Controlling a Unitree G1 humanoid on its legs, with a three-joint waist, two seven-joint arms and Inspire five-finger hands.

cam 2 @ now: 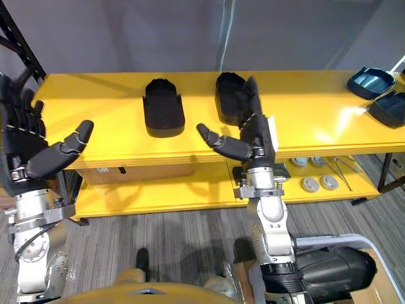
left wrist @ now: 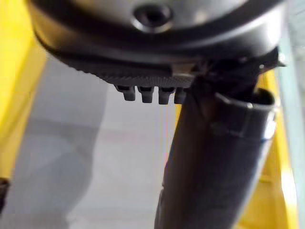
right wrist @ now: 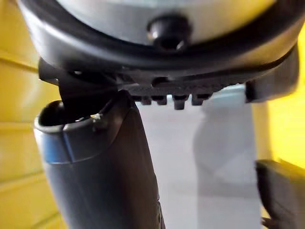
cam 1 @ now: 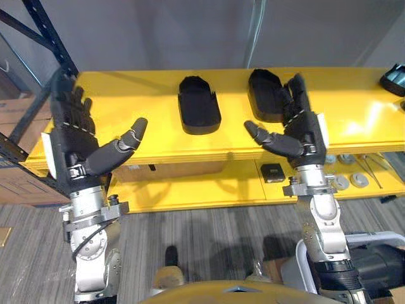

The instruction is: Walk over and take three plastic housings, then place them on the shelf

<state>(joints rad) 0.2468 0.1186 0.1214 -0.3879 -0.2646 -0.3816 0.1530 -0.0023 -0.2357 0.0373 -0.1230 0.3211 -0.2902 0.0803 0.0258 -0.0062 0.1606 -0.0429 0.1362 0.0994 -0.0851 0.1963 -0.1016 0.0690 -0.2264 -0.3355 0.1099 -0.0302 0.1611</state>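
My left hand (cam 1: pixel 73 136) and right hand (cam 1: pixel 302 130) are open and empty. The housing (cam 1: pixel 262 92) just beyond my right hand looks light and stiff; I'd grip its sides.

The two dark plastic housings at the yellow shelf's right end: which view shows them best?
The right eye view: the two dark plastic housings lie on the yellow shelf, almost whole. The left eye view catches a corner of one at its edge. The wrist views tell nothing sure of them.
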